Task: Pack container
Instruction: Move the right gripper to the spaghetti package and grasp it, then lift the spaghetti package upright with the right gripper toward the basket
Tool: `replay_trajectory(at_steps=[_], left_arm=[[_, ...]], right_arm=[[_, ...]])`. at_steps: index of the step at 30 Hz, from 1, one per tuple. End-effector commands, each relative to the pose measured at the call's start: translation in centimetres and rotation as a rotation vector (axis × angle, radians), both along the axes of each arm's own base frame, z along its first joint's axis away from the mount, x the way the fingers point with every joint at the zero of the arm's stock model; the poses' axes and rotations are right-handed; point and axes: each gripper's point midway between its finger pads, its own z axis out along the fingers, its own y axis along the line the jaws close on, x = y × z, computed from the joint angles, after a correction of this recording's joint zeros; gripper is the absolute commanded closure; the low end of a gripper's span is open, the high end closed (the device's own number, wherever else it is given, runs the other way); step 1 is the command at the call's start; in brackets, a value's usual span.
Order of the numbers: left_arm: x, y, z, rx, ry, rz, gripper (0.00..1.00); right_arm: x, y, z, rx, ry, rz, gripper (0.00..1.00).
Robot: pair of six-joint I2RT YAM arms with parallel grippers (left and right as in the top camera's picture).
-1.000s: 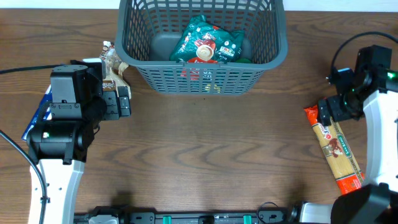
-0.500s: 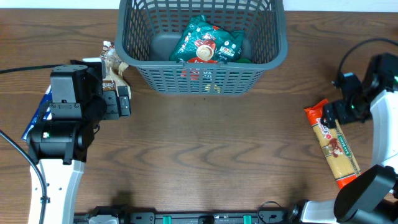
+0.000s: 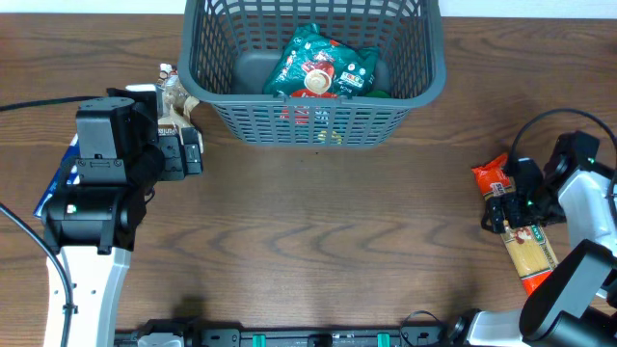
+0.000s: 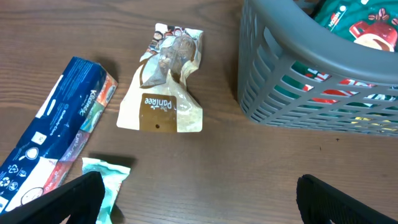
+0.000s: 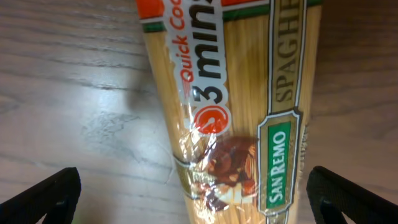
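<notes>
Hovering my right claw (image 3: 503, 205) spread wide over the spaghetti packet (image 3: 528, 253) so I'm straddling it for a grab, left claw (image 4: 199, 199) hanging spread too, container (image 3: 386, 120) sitting at the table's (image 3: 318, 241) far edge.

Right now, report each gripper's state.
Left gripper: open, holding nothing.
Right gripper: open, straddling the spaghetti packet, not clamped on it.

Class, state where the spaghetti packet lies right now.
In the overhead view, the spaghetti packet lies on the table at the far right, beneath the open right tool, well away from the container.
</notes>
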Motion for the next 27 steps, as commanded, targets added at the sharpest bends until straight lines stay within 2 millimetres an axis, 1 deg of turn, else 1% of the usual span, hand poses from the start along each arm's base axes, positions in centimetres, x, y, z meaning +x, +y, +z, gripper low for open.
replay_trajectory(at_steps=[1, 10, 22, 27], left_arm=[[0.3, 0.4, 0.5, 0.013, -0.010, 0.008, 0.01], [0.3, 0.4, 0.5, 0.013, -0.010, 0.009, 0.01], [0.2, 0.4, 0.4, 0.013, -0.006, 0.009, 0.01], [0.2, 0.4, 0.4, 0.013, -0.006, 0.009, 0.02]], right_arm=[[-0.5, -0.8, -0.6, -0.014, 0.005, -0.012, 0.01], [-2.3, -1.9, -2.3, -0.011, 0.009, -0.076, 0.01], [-1.9, -3.0, -3.3, -0.029, -0.026, -0.055, 0.01], [-1.7, -3.0, -4.1, -0.005, -0.025, -0.062, 0.01]])
